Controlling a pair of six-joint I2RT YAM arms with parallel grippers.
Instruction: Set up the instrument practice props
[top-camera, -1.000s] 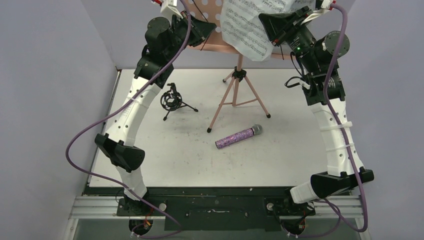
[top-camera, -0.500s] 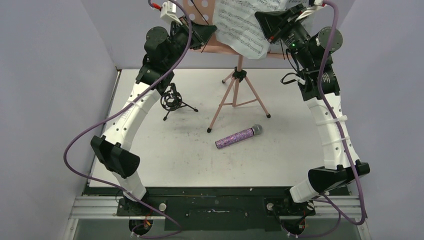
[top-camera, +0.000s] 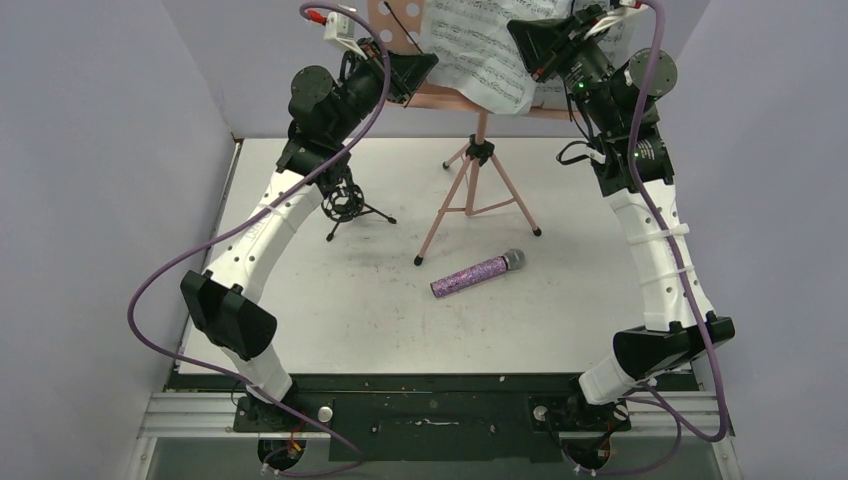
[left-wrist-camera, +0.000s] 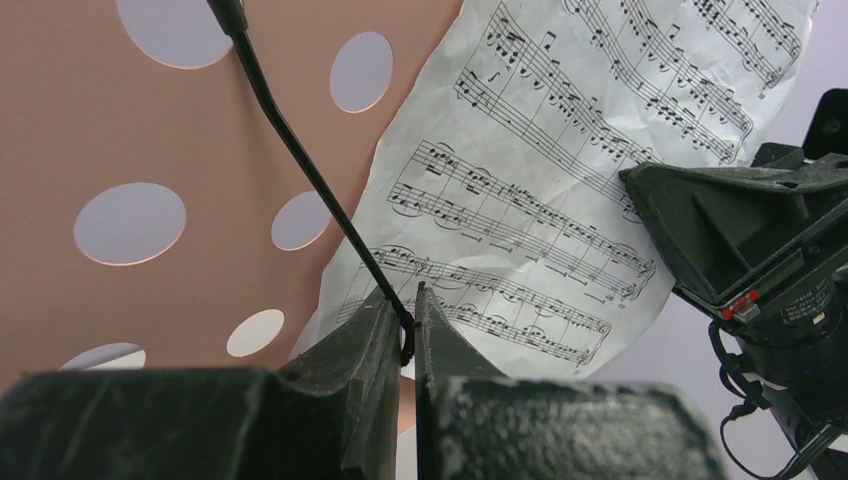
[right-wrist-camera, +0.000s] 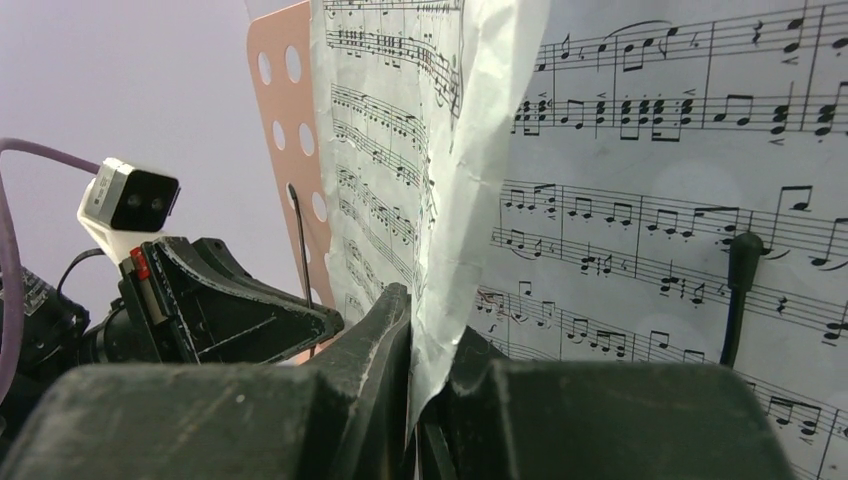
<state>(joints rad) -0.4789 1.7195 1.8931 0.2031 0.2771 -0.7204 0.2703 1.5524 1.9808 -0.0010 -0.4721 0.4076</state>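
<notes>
The pink perforated music stand (top-camera: 400, 18) stands at the table's back on tripod legs (top-camera: 470, 190). My left gripper (top-camera: 412, 70) is shut on the stand's thin black wire page holder (left-wrist-camera: 300, 165), in front of the pink desk (left-wrist-camera: 120, 110). My right gripper (top-camera: 530, 45) is shut on the right edge of a white sheet-music page (right-wrist-camera: 470, 150), held against the stand; this page also shows in the left wrist view (left-wrist-camera: 540, 170). A second page (right-wrist-camera: 680, 190) lies behind it under another black holder (right-wrist-camera: 738, 290). The purple glitter microphone (top-camera: 478, 273) lies on the table. The black shock-mount tripod (top-camera: 345, 203) stands at the left.
Purple walls (top-camera: 100, 150) close in the white table (top-camera: 560, 300) on the left, right and back. Both arms reach high over the back of the table. The left gripper's body (right-wrist-camera: 220, 310) is close beside the right gripper. Purple cables (top-camera: 160, 290) hang off both arms.
Both grippers have barely moved. The page in the right gripper has shifted slightly left with it. The microphone and shock mount have not moved.
</notes>
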